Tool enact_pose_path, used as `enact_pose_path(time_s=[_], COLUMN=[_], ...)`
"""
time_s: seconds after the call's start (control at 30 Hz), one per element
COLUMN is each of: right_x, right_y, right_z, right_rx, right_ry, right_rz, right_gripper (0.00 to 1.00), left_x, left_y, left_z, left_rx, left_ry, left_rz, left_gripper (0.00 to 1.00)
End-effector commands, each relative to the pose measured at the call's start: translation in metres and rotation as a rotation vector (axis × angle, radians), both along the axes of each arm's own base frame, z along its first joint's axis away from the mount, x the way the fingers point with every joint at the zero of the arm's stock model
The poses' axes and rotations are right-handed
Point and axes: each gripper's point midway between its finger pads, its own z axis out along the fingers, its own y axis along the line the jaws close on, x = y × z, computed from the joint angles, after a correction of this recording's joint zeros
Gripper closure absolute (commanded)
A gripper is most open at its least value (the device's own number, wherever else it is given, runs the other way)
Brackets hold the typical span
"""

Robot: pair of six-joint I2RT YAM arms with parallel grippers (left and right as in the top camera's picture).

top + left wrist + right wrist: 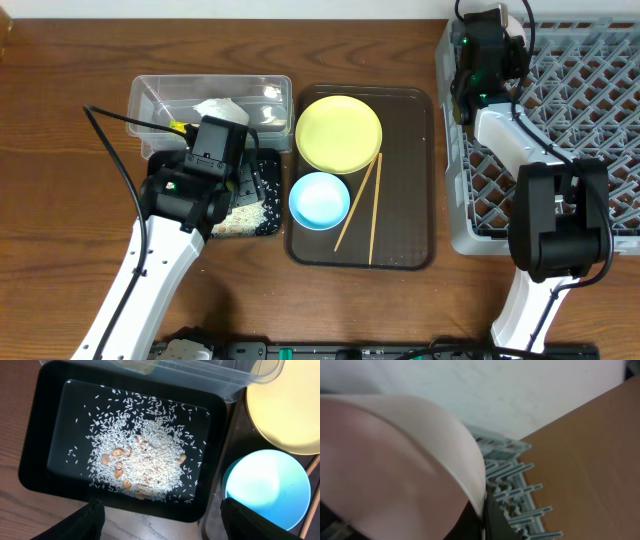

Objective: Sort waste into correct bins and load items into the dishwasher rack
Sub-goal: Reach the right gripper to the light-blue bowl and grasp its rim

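My left gripper [160, 521] hangs open over the near rim of the black tray-bin [35, 460], with nothing between its fingers. Loose rice [145, 440] with a few brownish bits lies spread in that bin. The clear tub [160, 95] behind it holds a crumpled white tissue [222, 108]. A yellow plate [338, 133], a light-blue bowl [319, 199] and wooden chopsticks [365, 200] rest on the brown tray [410, 180]. My right gripper [484, 515] is shut on the rim of a white bowl [395, 460], at the far left corner of the grey dishwasher rack [590, 110].
The brown tray sits between the bins and the rack. The rack's lattice wall [515, 485] stands just beside the held bowl. Bare wooden table lies to the left of the bins and along the front edge.
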Motion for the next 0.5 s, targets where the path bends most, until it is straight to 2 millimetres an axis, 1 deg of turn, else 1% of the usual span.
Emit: enact_pose_path(time_s=[0.0,0.07,0.1,0.13,0.17,0.2,0.27,0.33,0.4,0.47], right_x=[-0.003,-0.010,-0.012,-0.015,-0.017,-0.019,-0.025,-0.031,-0.035,-0.039], right_y=[0.012,0.016,0.017,0.019,0.021,0.023,0.026,0.028,0.033,0.039], right_z=[-0.008,-0.012,-0.013,-0.014,-0.016,-0.018,-0.021,-0.020,-0.015,-0.007], right_rx=[0.029,0.010,0.009,0.006,0.008,0.012,0.037,0.074,0.121,0.168], right_ry=[0.016,0.048,0.049,0.055,0.062,0.071,0.082,0.083,0.088,0.098], right_rz=[0.002,-0.019,-0.031,-0.042,-0.049,-0.050,-0.057,-0.066,-0.044,-0.005], right_gripper=[0.99,0.97,0.92,0.82,0.67,0.55,0.48,0.36,0.31,0.29], left_x=[-0.001,-0.001,-0.001,-0.001,-0.001,-0.001,-0.001,-0.001,-0.001,-0.001], left_y=[0.002,0.002,0.002,0.002,0.002,0.002,0.002,0.002,0.002,0.002], left_z=[-0.003,-0.003,-0.003,-0.003,-0.003,-0.003,-0.003,-0.002,-0.002,-0.003], left_rx=[0.004,0.004,0.004,0.004,0.004,0.004,0.004,0.004,0.004,0.004], left_ry=[0.008,0.008,0.008,0.008,0.008,0.008,0.008,0.008,0.008,0.008], left_rz=[0.015,0.015,0.015,0.015,0.015,0.015,0.015,0.015,0.014,0.014], left_gripper=[0.23,0.23,0.23,0.23,0.23,0.23,0.23,0.23,0.23,0.23])
